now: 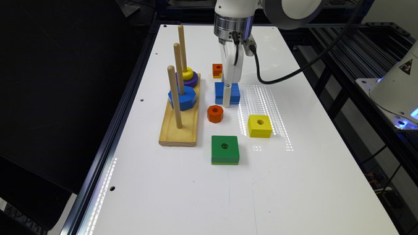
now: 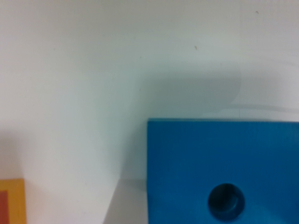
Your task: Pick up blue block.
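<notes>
The hand (image 1: 227,98), grip unclear, is down at the blue block (image 1: 227,92), orange ring (image 1: 215,113) near

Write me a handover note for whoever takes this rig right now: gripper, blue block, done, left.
Gripper: down at the blue block, in front of it in the exterior view; open or shut can't be told.
Blue block: flat on the white table, between the small orange square block and the orange octagonal nut. Wrist view shows it close up, centre hole visible.
Done: arm brought down onto the block.
Left: make sure of the grip, then lift; the block appears not yet raised.
</notes>
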Action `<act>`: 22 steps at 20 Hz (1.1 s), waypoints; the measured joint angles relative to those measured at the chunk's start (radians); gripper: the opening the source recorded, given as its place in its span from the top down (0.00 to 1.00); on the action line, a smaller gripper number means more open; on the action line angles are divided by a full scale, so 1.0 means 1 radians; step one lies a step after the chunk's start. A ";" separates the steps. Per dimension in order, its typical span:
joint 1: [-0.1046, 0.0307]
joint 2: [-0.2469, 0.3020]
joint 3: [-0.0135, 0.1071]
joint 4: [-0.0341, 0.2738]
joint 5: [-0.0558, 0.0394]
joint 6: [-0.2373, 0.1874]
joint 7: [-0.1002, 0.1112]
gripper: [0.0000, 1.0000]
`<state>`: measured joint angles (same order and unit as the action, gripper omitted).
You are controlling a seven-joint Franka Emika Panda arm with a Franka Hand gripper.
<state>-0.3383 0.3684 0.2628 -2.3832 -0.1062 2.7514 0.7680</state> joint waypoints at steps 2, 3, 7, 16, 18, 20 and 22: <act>0.000 0.000 0.000 0.000 0.0000 0.000 0.000 1.00; 0.000 0.000 0.000 0.000 0.0000 0.000 0.000 1.00; -0.001 0.000 0.001 0.000 0.0000 0.000 0.000 1.00; -0.002 -0.013 0.003 -0.002 0.0001 -0.002 0.000 1.00; -0.002 -0.027 0.005 -0.003 0.0015 -0.010 0.000 1.00; -0.003 -0.054 0.009 -0.004 0.0058 -0.034 0.000 1.00; -0.004 -0.087 0.016 -0.005 0.0146 -0.066 0.000 1.00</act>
<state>-0.3423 0.2809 0.2787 -2.3886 -0.0916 2.6853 0.7680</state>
